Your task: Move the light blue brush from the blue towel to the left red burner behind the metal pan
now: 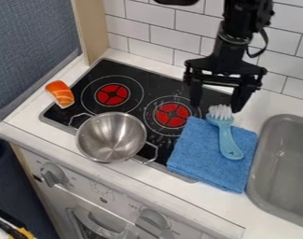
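Brush (227, 140): smooth curved handle, white bristles near the jaws
Gripper (216, 107): fingers stand apart, hold nothing
Towel (200, 151): soft, folded, under brush
Pot (111, 137): shiny round metal, nearer camera than jaws

I find my arm (247, 18) cut off by the top edge, the sink (287, 163) by the right, the oven front (128, 205) by the bottom. Pot (111, 135) and cloth (200, 149) conceal parts of the cooktop (147, 83). Dial lettering: too small to verify.
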`<state>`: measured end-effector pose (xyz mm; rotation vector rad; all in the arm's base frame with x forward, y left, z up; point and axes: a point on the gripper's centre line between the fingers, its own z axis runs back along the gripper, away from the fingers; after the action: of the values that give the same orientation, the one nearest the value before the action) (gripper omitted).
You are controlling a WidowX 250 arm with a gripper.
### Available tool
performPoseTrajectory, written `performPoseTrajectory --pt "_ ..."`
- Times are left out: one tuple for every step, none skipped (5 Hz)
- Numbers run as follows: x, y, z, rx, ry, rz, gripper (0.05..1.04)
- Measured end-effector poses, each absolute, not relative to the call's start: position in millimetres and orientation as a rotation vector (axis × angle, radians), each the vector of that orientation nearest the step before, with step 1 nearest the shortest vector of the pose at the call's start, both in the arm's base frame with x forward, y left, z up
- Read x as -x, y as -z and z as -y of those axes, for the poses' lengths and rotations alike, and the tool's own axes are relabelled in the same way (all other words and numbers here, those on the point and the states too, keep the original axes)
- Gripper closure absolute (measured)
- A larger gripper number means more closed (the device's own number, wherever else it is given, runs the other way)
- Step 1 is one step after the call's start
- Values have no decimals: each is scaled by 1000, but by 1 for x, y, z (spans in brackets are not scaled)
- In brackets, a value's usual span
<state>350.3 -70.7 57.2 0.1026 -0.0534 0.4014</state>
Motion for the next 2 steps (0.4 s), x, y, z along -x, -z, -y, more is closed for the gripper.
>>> performPoseTrajectory --pt "-353 -47 78 -88 -407 45 82" --pt "-353 -41 83 -96 -407 39 83"
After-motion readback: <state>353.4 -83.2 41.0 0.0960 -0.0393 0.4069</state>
